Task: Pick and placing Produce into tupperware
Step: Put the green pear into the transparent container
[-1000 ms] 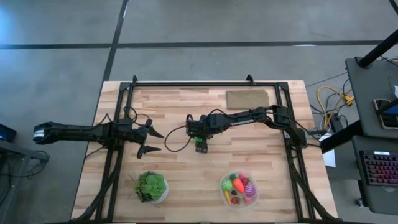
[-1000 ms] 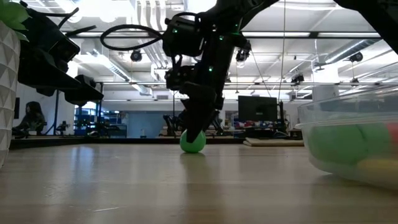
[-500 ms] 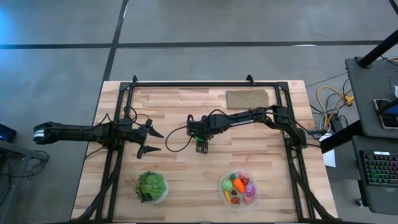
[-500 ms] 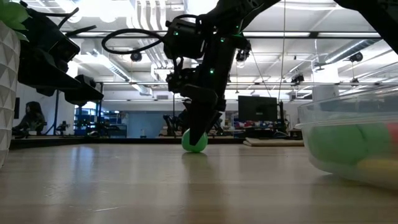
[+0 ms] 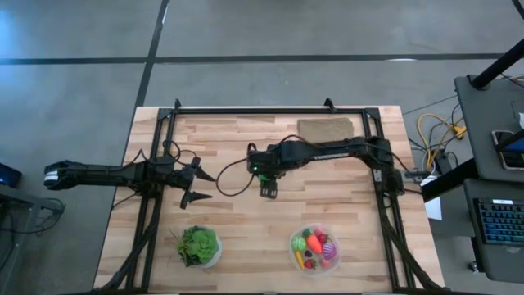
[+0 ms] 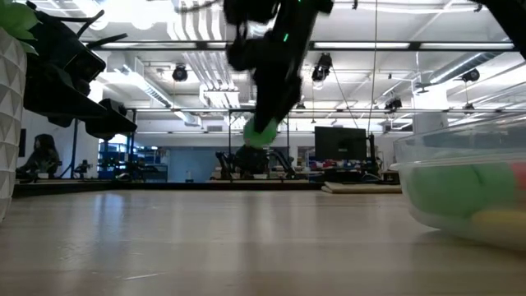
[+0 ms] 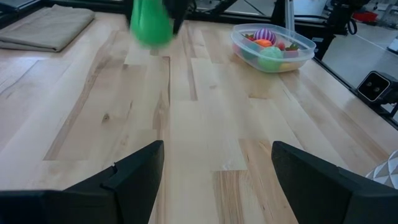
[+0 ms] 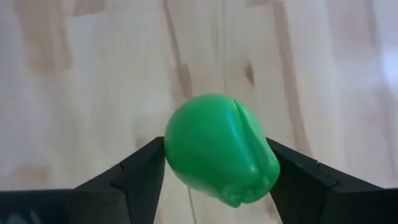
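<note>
My right gripper (image 5: 268, 190) hangs over the table's middle, shut on a small green toy pepper (image 8: 219, 149), which also shows in the low view as a green pepper (image 6: 263, 131) and in the left wrist view as a green pepper (image 7: 150, 25), both well above the wood. The clear tupperware (image 5: 315, 248) stands near the table's near edge, right of centre, holding several toy produce pieces: green, red, orange, yellow, magenta. My left gripper (image 5: 199, 185) waits open over the table's left part, touching nothing. My right gripper pinches the green pepper between its two fingers (image 8: 143, 168), one on each flank (image 8: 177, 155), coming from above and pointing down. The pepper is lifted clear of the table and hangs at the fingers' ends.
A white bowl with leafy greens (image 5: 199, 246) stands near the near edge, left of the tupperware. A folded tan cloth (image 5: 325, 129) lies by the far edge. Bare wood lies between my right gripper and the tupperware.
My right gripper, shut on the green pepper that stood on the table a second ago, has risen and drifted slightly toward the right. The pepper is now lifted clear of the wood. The arm has straightened somewhat.
</note>
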You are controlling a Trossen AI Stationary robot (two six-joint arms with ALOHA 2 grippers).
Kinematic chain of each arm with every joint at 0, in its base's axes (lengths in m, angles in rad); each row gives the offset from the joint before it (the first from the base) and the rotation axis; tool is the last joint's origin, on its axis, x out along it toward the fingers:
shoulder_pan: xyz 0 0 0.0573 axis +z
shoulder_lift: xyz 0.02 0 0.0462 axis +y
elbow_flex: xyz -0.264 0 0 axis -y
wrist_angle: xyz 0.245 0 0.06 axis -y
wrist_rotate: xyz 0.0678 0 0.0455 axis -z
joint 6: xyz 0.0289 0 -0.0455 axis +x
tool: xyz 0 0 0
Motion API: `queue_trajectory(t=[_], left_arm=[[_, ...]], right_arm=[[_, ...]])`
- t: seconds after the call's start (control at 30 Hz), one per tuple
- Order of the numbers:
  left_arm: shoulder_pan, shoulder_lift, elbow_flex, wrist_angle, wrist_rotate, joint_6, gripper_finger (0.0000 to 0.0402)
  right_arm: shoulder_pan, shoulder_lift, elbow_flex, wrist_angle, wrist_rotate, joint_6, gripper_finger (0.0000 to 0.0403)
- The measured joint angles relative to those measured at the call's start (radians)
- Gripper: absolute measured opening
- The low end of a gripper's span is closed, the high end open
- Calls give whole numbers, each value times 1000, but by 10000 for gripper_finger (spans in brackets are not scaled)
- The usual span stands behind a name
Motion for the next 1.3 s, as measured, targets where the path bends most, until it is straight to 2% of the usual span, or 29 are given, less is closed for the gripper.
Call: queue_trajectory(t=[0.13,0.3,0.6,0.8,0.97,1.1,1.3], left_arm=[[0,0,0,0,0,0,283],[0,0,0,0,0,0,283],[0,0,0,0,0,0,283],[0,0,0,0,0,0,283],[0,0,0,0,0,0,283],[0,0,0,0,0,0,283],[0,0,0,0,0,0,283]], right_arm=[[37,-79,94,-222,0,91,237],[174,-151,174,-430,-4,352,239],[510,-149,157,-512,0,1010,238],[634,-59,90,-509,-8,1316,236],[662,-12,11,-416,-73,1425,240],[683,13,-31,-405,-90,1496,255],[696,19,-42,-335,-127,1503,286]])
